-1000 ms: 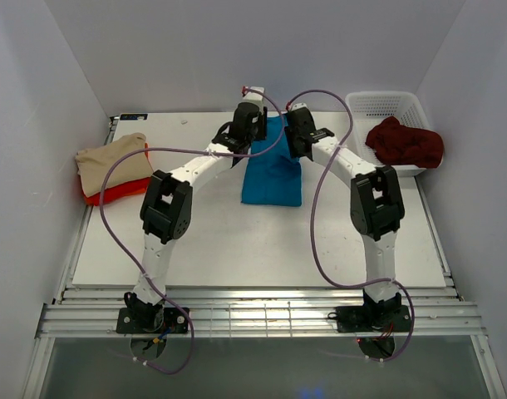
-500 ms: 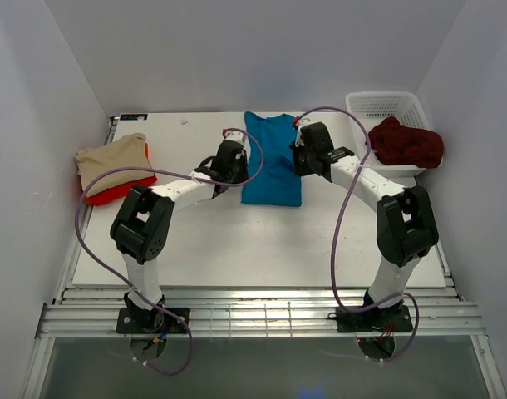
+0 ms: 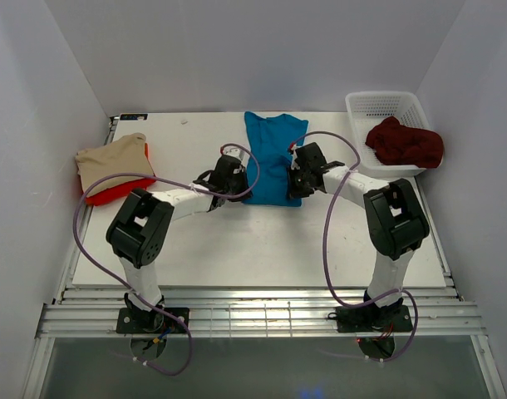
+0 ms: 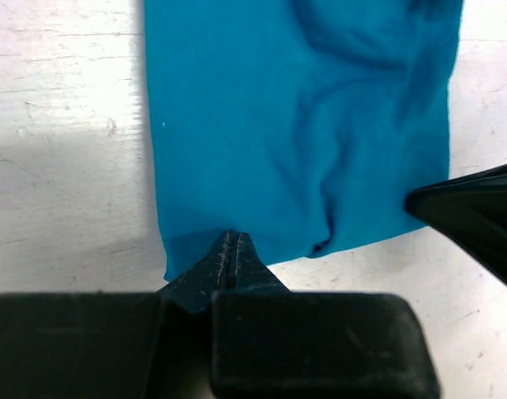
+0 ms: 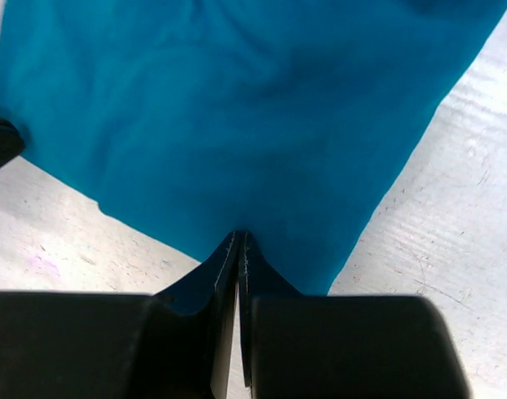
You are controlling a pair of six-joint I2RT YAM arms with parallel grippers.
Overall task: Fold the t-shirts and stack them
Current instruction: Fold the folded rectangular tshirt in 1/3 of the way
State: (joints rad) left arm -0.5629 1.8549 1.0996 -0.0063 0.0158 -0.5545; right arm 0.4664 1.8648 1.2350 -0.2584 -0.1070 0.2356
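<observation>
A teal blue t-shirt [image 3: 270,158] lies folded into a long strip at the table's middle [image 4: 303,125] [image 5: 237,108]. My left gripper [image 3: 243,193] [image 4: 230,238] is shut, its tips over the shirt's near hem by the left corner. My right gripper [image 3: 293,193] [image 5: 240,236] is shut too, with its tips over the near hem by the right corner. No cloth shows between either pair of jaws. A beige t-shirt [image 3: 112,158] lies folded on a red one [image 3: 116,193] at the left. A maroon t-shirt [image 3: 405,143] hangs crumpled over the basket.
A white lattice basket [image 3: 386,101] stands at the back right corner. The white table [image 3: 262,245] is walled by white panels on three sides. Purple cables loop off both arms over the near half of the table.
Both grippers have come from the shirt's far end down its sides to the near hem, and both have shut on the way. The teal shirt has stayed in place.
</observation>
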